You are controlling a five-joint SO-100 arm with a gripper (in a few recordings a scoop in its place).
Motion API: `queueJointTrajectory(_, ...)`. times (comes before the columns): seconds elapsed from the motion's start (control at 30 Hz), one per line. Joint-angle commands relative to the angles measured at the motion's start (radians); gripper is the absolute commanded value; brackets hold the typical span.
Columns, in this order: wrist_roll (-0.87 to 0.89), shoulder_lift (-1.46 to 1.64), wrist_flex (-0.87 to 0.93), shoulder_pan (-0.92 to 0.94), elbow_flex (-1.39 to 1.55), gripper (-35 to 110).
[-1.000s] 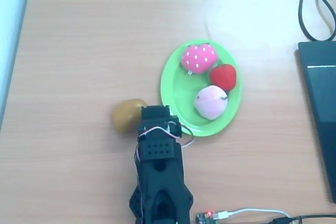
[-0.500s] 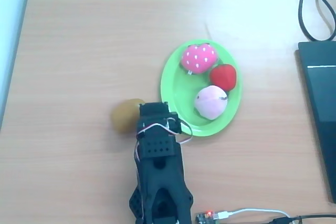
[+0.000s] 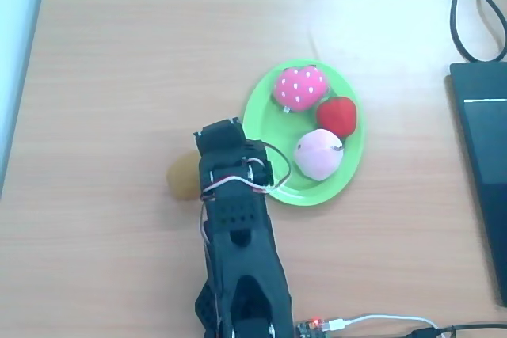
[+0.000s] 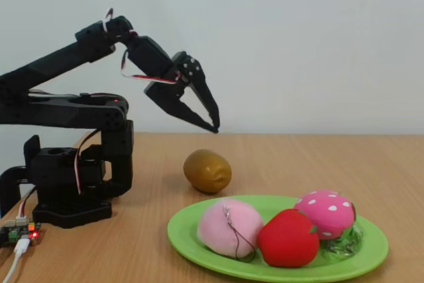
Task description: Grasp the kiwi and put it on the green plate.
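One kiwi [image 4: 207,171] on table beside green plate [image 4: 199,246]; jaws [image 4: 199,116] shut above it, empty.

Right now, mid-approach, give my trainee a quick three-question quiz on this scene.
1. True or false: the kiwi already lies on the green plate.
2. How many toy fruits lie on the plate?
3. In the fixed view, the gripper is: A) shut on the kiwi, B) shut in the air above it, C) resting on the plate.

Key: 1 false, it lies on the table beside the plate; 2 three; 3 B.
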Motion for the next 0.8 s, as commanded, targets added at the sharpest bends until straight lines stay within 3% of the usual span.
queueJointTrajectory(0.0, -0.049, -0.044, 0.008, -0.035, 0.006, -8)
queueJointTrajectory(0.1, -0.049, -0.087, 0.008, -0.057, 0.018, -3)
queueJointTrajectory(0.23, -0.049, -0.112, 0.012, -0.074, 0.035, 25)
queueJointTrajectory(0.33, -0.051, -0.121, 0.034, -0.078, 0.035, 36)
queueJointTrajectory(0.77, -0.098, -0.239, 0.040, -0.132, 0.009, 44)
